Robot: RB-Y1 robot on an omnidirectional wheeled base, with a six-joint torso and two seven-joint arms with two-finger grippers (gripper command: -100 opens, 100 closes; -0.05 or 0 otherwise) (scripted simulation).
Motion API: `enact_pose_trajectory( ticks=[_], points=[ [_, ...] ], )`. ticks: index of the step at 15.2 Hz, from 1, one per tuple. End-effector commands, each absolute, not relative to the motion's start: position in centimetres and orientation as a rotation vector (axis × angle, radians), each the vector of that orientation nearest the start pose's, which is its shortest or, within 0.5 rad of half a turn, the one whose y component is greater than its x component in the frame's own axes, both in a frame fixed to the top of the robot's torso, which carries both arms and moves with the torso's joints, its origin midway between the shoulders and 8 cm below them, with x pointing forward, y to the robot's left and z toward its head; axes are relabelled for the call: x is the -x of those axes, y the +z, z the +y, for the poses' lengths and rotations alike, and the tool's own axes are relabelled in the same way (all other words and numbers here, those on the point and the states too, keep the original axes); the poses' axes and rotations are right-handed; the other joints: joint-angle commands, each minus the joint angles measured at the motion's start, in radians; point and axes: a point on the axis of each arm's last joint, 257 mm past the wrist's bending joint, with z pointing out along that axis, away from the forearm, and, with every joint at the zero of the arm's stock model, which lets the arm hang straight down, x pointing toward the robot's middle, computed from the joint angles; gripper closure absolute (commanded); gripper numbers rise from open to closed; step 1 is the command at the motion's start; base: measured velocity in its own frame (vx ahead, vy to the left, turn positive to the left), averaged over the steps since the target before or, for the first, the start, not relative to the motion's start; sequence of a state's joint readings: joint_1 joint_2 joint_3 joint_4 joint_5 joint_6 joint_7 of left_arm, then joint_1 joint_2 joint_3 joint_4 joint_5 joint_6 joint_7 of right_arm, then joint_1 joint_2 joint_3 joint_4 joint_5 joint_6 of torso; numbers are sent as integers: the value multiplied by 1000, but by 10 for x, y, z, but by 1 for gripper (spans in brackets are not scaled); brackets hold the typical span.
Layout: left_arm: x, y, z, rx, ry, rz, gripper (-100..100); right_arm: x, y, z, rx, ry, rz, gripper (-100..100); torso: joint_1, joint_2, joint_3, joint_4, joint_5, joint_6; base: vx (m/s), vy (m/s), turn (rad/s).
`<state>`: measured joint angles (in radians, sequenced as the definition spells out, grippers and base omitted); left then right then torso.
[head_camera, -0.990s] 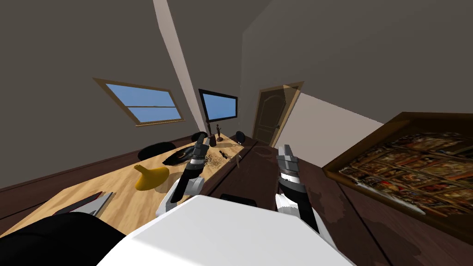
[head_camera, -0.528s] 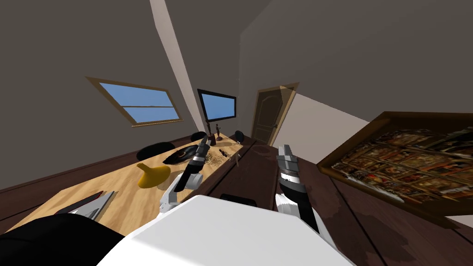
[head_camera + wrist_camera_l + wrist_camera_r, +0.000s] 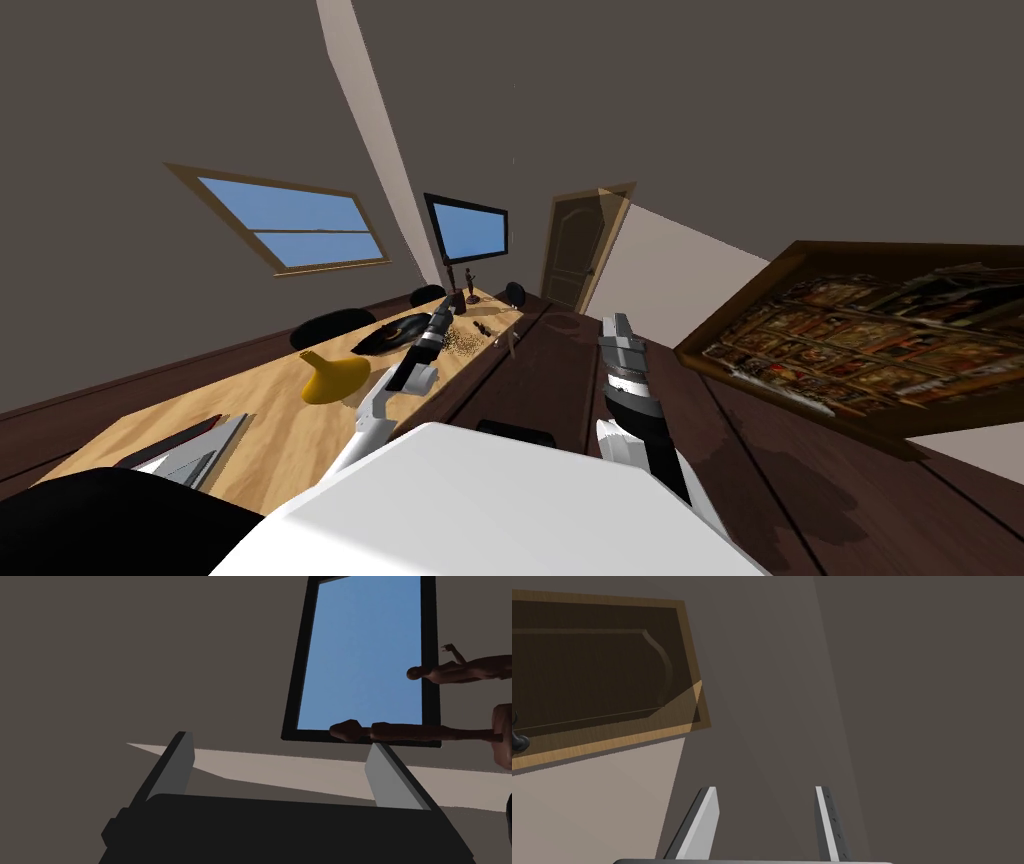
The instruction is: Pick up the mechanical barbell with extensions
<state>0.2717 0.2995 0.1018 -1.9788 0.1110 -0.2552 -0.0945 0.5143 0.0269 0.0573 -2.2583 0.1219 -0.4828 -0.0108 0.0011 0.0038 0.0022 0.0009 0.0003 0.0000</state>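
Barbell point(image 3: 486, 331) lies at frame centre, just right of my left gripper point(image 3: 442, 314), the nearer one, fingers point(image 3: 181, 757) spread and empty.

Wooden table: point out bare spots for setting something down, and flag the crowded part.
Bare wood lies between the yellow vase and the flat grey item at the near end of the table. The far end is crowded: dark dish, speckled patch, small barbell and figurines, with the left gripper above them.
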Motion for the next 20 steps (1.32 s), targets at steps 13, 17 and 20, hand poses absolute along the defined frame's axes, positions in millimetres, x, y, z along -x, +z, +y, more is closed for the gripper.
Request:
enact_pose_trajectory(
  ticks=[13, 17, 20],
  points=[
    [-508, -141, 411, 955, -947, 1122, -100, -354, 6, -251, -652, 1277, 697, 0, 0, -2, -1, 0, 0, 0, -37, 4, -46],
    [-518, -160, 429, 1021, -916, 1144, -100, -354, 6, -251, -652, 1277, 697, 0, 0, -3, -2, -1, 0, 0, -19, 6, -40],
    [-526, -176, 444, 1084, -892, 1160, -100, -354, 6, -251, -652, 1277, 697, 0, 0, -3, -2, -1, 0, 0, -15, 6, -40]
  ],
)
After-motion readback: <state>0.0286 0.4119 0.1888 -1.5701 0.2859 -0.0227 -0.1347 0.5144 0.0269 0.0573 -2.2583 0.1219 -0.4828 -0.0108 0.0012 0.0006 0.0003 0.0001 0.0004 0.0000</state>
